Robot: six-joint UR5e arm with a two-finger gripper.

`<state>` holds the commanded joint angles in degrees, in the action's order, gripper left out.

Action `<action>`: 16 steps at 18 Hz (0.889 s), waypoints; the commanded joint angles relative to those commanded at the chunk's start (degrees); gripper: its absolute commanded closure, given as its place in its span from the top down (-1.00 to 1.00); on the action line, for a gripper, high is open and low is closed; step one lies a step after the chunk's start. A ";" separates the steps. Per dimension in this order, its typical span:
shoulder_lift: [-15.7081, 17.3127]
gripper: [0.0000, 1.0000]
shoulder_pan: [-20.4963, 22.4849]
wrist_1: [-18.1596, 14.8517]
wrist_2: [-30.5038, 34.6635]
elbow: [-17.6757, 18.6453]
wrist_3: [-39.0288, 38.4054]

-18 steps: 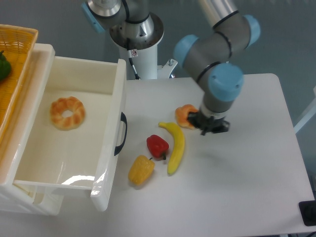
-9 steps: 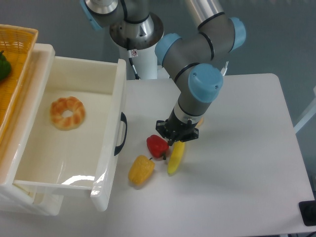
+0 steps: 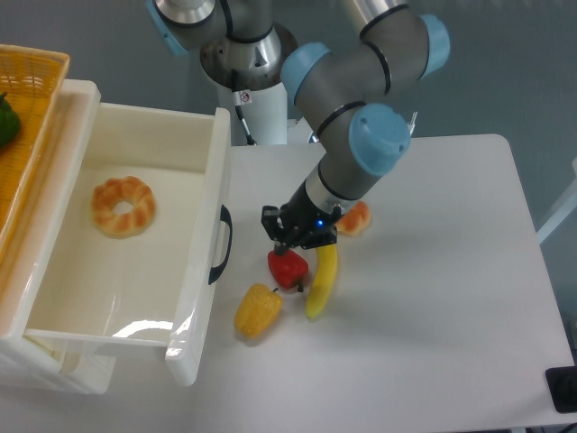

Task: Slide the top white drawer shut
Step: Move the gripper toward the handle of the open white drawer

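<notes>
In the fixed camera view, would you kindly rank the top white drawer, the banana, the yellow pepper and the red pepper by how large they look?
Largest to smallest:
1. top white drawer, by far
2. banana
3. yellow pepper
4. red pepper, though the gripper covers its top, so its rank against the yellow pepper is unsure.

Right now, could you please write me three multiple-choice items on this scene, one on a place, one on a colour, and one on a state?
1. Where does the bread ring lie?
A. on the table
B. inside the top white drawer
C. in the wicker basket

2. What colour is the drawer's handle?
A. black
B. white
C. yellow

3. How does the top white drawer stand?
A. shut
B. removed
C. pulled open

Key: 1 B, the bread ring rests on the floor of the top white drawer. 2 A, the handle is black. 3 C, its inside shows; the tool hangs over the red pepper.
</notes>
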<state>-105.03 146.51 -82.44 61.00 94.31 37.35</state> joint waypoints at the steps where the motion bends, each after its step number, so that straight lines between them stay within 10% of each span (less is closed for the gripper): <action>1: 0.09 -1.00 -0.09 -0.44 -0.79 0.00 0.00; 16: 0.97 -1.00 -0.70 -2.47 -5.90 -0.09 -0.97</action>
<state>-104.06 145.81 -84.90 55.11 94.22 36.39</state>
